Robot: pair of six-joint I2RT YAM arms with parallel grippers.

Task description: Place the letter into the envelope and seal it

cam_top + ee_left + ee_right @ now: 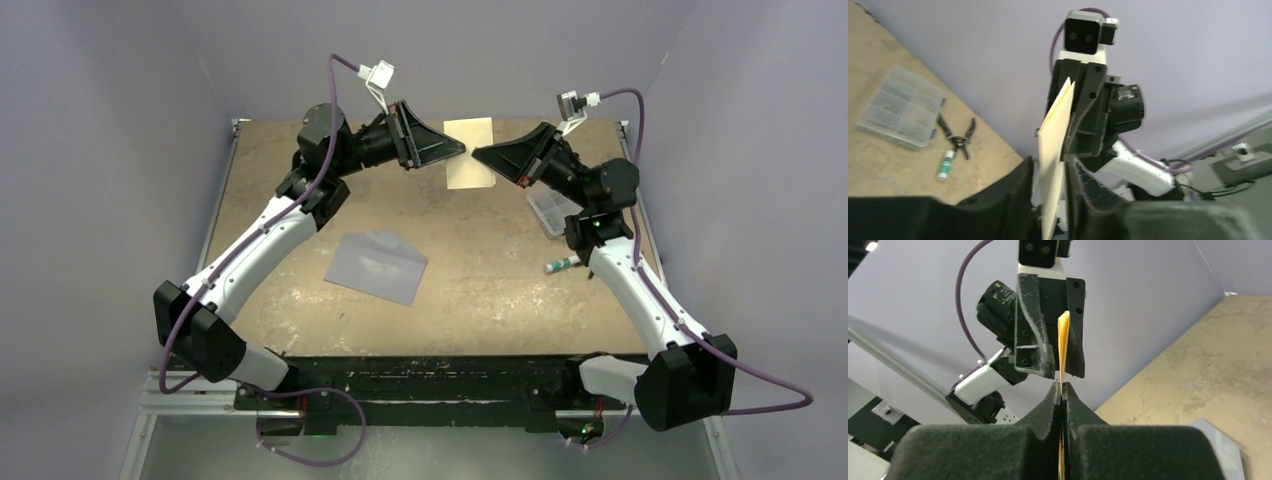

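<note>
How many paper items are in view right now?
2. The letter is at the far middle, pinched in the right gripper, with the left gripper at its other edge. The envelope lies flat on the table, left of centre. None looks hidden.

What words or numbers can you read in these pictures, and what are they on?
None can be read.
Sticker on the black motor: too blurred.
Small white tube: print too small.
Letter: no writing shows.
</note>
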